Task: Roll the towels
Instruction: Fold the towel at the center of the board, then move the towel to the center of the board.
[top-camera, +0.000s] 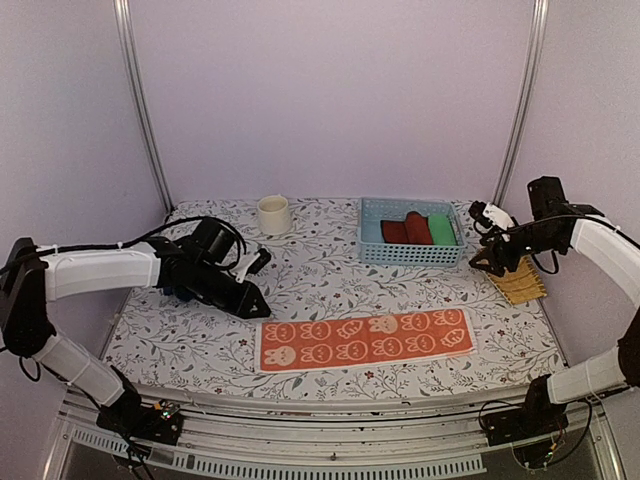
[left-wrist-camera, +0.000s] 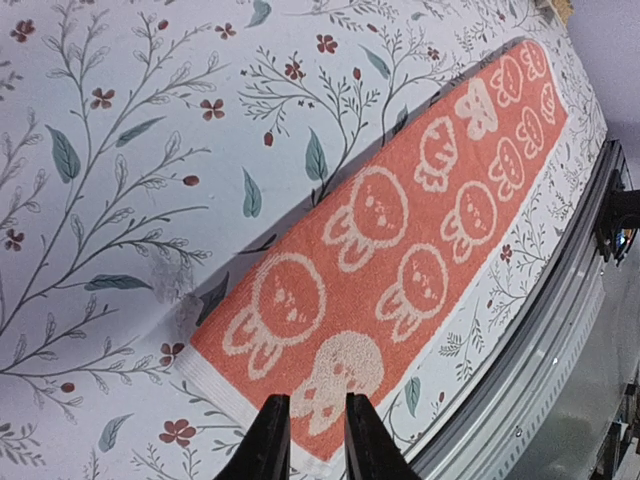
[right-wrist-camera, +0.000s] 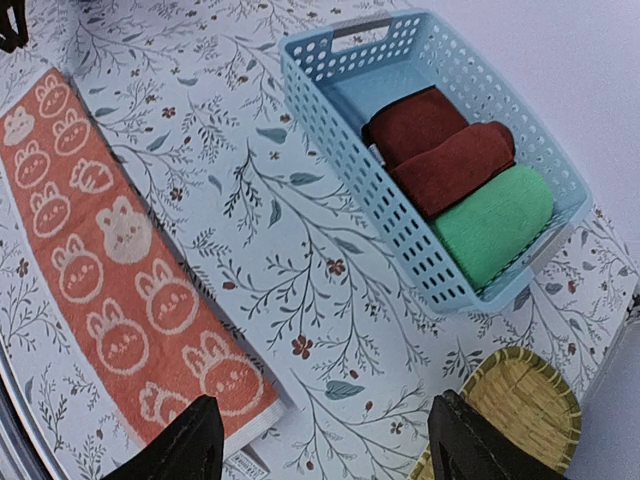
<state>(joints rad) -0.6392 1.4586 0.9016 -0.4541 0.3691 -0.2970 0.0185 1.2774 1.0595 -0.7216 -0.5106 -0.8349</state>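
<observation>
— What of the orange towel (left-wrist-camera: 400, 250) is lost from the left wrist?
— Its near corner, behind the left tool (left-wrist-camera: 317, 402) and past the bottom edge.
— And the woven tray (right-wrist-camera: 530, 400)?
— The right wrist's bottom edge cuts it off.

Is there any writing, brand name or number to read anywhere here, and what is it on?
No text can be read in any view.
towel: printed rabbits and carrots only, no letters.
tag, a small white patch at the towel's corner: too small and blurred to read.
basket and cup: no marks show.
</observation>
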